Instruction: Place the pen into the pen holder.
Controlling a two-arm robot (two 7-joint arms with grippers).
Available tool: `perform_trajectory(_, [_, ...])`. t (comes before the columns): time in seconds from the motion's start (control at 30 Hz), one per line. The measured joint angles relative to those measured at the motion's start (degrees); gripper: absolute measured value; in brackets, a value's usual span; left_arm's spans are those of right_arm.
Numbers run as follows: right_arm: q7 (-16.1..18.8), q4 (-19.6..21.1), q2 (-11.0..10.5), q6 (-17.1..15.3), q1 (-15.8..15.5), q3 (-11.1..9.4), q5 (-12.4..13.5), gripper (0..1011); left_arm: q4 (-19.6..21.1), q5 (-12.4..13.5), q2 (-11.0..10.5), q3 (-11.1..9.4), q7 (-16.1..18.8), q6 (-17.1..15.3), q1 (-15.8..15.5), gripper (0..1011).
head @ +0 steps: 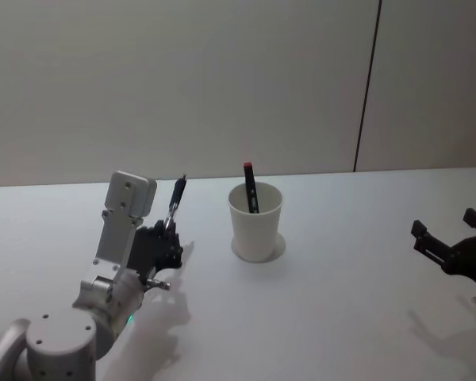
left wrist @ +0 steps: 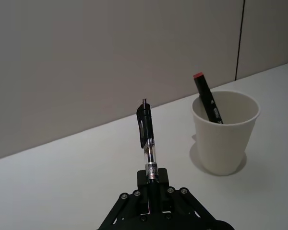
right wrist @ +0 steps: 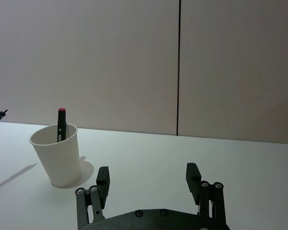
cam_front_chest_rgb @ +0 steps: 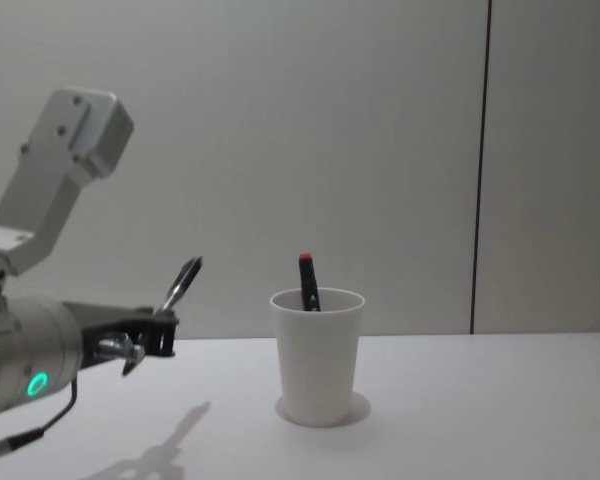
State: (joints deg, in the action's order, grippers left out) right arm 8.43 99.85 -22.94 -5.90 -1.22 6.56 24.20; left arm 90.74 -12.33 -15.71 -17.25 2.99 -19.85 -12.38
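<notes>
Your left hand [head: 168,230] pinching pen [head: 176,202] by lower barrel, raised above desk [head: 341,309]. Pen tilted, clip end up, left of pen holder [head: 255,226], not touching it. Holder upright on desk, red-capped black marker [head: 251,189] leaning inside. Your right hand [right wrist: 148,173] spread, low over desk at right.

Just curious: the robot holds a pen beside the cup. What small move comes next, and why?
Probably the left gripper should carry the pen rightward over the cup: the pen is gripped and raised but left of the rim. The right gripper hangs open.
</notes>
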Motion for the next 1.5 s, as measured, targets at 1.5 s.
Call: perform_trajectory(1.5, [0.0, 0.0, 0.0, 0.0, 0.0, 0.0, 0.0, 1002, -6.1, -5.4, -3.7, 1.8, -40.4, 23.4, -5.9, 139])
